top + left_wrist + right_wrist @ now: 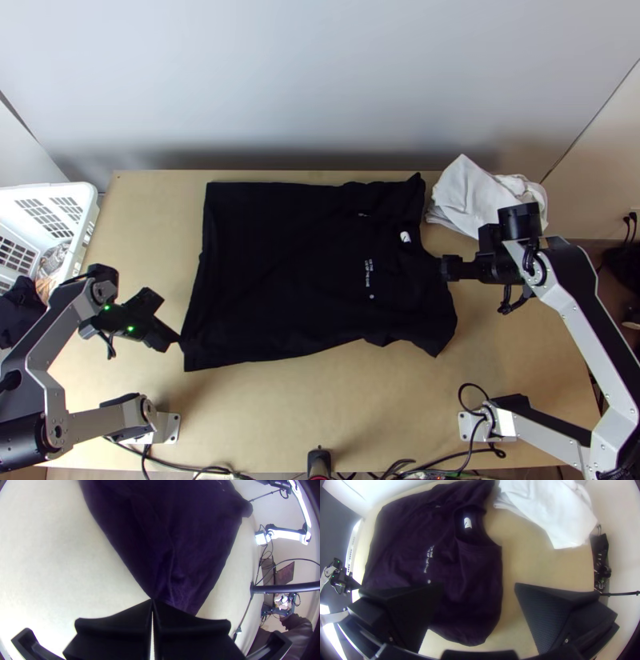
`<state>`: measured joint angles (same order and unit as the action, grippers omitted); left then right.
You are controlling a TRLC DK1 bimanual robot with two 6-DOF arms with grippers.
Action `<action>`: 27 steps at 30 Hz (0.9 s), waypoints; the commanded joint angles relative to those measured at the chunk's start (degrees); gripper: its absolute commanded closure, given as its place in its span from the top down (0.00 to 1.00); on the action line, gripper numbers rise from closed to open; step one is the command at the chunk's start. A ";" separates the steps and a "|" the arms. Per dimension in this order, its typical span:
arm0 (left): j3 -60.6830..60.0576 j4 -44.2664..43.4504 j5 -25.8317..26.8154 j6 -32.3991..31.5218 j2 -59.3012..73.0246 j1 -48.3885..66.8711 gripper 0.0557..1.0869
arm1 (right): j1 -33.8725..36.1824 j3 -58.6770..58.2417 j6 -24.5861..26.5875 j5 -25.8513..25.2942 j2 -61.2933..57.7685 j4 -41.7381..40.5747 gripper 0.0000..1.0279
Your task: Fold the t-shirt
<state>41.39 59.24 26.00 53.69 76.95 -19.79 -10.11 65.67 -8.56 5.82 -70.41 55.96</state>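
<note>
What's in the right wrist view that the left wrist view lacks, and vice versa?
Right wrist view: the white cloth and the t-shirt's neck label.
Left wrist view: the right arm's pale links.
Both: the dark t-shirt lying spread, the table, and the left claw at the shirt's edge.

The left gripper (177,339) has its fingertips together, its arm (62,330) bent behind it; the right gripper (445,268) spreads wide ahead of its angled arm (573,309).
</note>
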 commanded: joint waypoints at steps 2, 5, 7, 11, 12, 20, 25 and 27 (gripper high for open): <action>-0.08 0.96 -1.74 2.82 -0.22 -3.15 0.03 | -3.69 -4.59 -2.52 3.05 -2.27 2.92 0.96; 0.19 0.96 -1.74 2.73 -0.13 -2.62 0.03 | -5.45 -10.91 -3.22 5.78 -2.19 2.92 0.96; 0.27 0.96 -1.65 2.47 -0.13 -2.27 0.03 | -5.54 -13.81 -2.69 7.97 -3.06 4.24 0.96; 0.36 0.87 -1.65 2.38 0.04 -1.74 0.03 | -7.03 -17.24 -0.58 8.33 -5.17 8.28 0.95; 0.45 0.79 -1.65 2.21 0.13 -1.57 0.03 | -7.29 -17.77 -0.67 8.33 -5.53 8.37 0.95; 0.89 0.61 -1.65 0.98 0.13 0.02 0.03 | -7.03 -18.38 -1.20 8.76 -8.78 8.72 0.67; 1.07 0.70 -1.65 0.89 0.04 0.02 0.03 | -4.39 -18.03 -0.85 8.76 -9.13 8.81 0.05; 0.98 0.70 -1.74 0.98 0.04 -0.16 0.03 | -3.16 -17.77 0.21 8.76 -10.10 11.18 0.04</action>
<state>42.24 59.99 24.32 54.87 77.03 -20.03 -15.92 48.05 -9.58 14.41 -78.65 64.34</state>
